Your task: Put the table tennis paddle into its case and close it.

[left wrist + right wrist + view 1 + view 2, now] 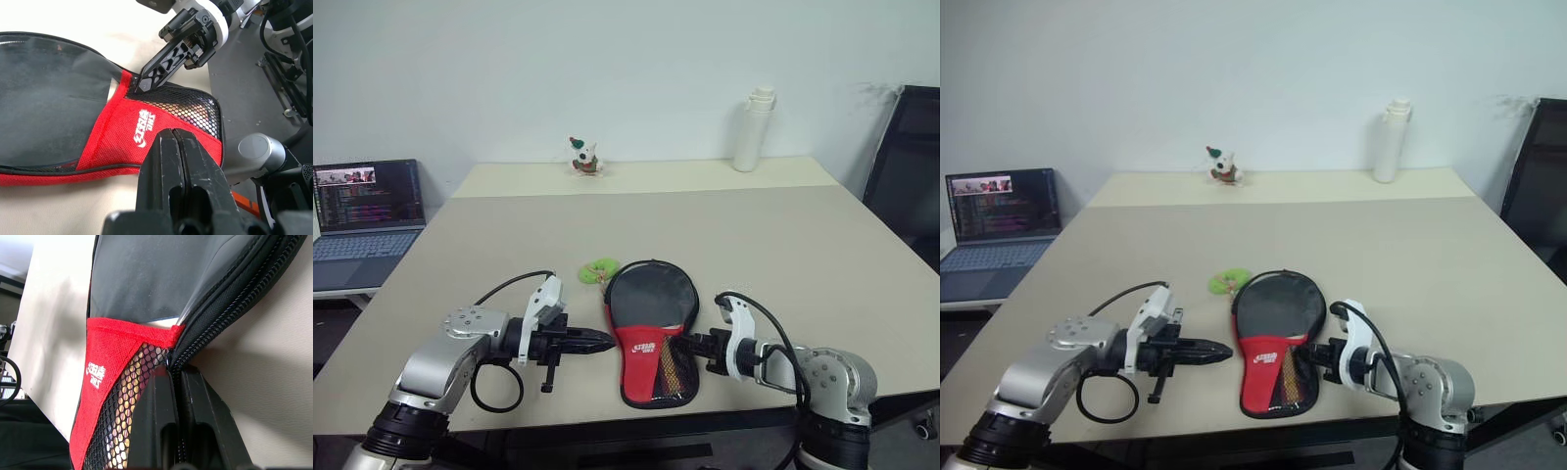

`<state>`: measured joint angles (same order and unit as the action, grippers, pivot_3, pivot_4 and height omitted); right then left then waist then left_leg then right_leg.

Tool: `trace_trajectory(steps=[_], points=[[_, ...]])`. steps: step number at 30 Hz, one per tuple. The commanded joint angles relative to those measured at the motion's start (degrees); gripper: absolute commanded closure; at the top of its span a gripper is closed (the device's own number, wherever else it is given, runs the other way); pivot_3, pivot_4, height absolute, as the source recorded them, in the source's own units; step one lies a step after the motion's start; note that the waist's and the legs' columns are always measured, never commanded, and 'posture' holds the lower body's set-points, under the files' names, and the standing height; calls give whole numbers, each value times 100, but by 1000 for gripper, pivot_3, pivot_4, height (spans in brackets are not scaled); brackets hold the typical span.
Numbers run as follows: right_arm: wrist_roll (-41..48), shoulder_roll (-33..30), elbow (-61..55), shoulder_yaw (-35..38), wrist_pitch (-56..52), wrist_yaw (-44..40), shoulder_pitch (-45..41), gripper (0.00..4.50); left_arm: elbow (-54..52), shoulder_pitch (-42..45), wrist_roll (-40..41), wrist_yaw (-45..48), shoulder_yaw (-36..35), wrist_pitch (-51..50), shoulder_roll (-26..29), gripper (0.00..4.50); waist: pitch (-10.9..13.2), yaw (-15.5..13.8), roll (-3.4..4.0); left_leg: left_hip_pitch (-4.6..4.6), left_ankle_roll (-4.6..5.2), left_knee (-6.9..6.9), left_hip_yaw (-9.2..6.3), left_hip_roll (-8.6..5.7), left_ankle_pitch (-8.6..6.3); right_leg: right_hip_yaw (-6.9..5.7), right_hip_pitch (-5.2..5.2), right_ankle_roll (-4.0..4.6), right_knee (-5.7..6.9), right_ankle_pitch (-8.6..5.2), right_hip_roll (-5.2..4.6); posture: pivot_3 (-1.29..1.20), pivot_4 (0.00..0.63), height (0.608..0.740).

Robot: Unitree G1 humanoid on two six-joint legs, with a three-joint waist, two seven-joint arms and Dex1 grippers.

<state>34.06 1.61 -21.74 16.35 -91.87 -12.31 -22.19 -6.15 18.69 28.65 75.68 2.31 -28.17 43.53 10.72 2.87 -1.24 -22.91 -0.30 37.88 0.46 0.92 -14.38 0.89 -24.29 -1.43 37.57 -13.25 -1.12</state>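
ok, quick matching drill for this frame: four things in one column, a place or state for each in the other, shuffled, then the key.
Things
1. case
2. left gripper
3. right gripper
4. white bottle

Places or states
A. standing at the table's far edge
B. shut, in the air just beside the red panel
C. shut on the zip edge by the mesh pocket
D. lying flat near the table's front edge

Pairs: 1-D, 2-B, 3-C, 4-A

Case [651, 333] on table [803, 245] near front edge, left hand [607, 342] beside it, right hand [683, 344] touching opposite edge
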Motion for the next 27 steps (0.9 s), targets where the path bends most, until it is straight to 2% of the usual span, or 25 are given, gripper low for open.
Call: trace_trajectory(steps=[1, 9, 13, 19, 23, 27], points=[[232, 172, -219, -90, -63, 46, 100, 4485, -25, 13, -10, 56, -25, 120, 65, 4500, 0, 1, 0, 0, 0, -1, 0, 0, 0, 1, 0, 0, 0, 0, 0, 0, 150, 740], [237, -31, -211, -69, -63, 115, 197, 4485, 6, 8, -58, 85, -22, 160, 58, 4500, 0, 2, 0, 0, 0, -2, -1, 0, 0, -1, 0, 2, -3, -1, 0, 0, 150, 740], [187, -163, -275, -7, -63, 148, 221, 3465, 13, 2, -68, 83, -15, 192, 53, 4500, 0, -1, 0, -2, 0, -2, -3, 0, 0, -1, 2, 1, -9, -1, 0, 0, 150, 740], [186, -1433, -824, -634, 546, -375, 828, 1476, -2, -69, -38, -65, -74, 120, 26, 4500, -4, -88, -5, -2, 0, -5, -15, -2, 0, -10, 20, 0, -40, 0, -2, 0, 150, 740], [501, -2175, -1287, -711, 1069, -1039, 1114, 169, 64, -105, -30, -278, -186, 74, -7, 4500, -5, -157, -9, -8, 0, -3, -16, -18, -1, -11, 25, -5, -57, 1, -19, 0, 150, 740], [778, -2556, -1360, -484, 1669, -1513, 917, 57, 341, 62, -81, -706, -313, 97, -169, 4500, -4, -136, -11, -9, 0, 1, 1, -20, 0, -10, 23, -15, -61, 6, -23, 0, 150, 740]])
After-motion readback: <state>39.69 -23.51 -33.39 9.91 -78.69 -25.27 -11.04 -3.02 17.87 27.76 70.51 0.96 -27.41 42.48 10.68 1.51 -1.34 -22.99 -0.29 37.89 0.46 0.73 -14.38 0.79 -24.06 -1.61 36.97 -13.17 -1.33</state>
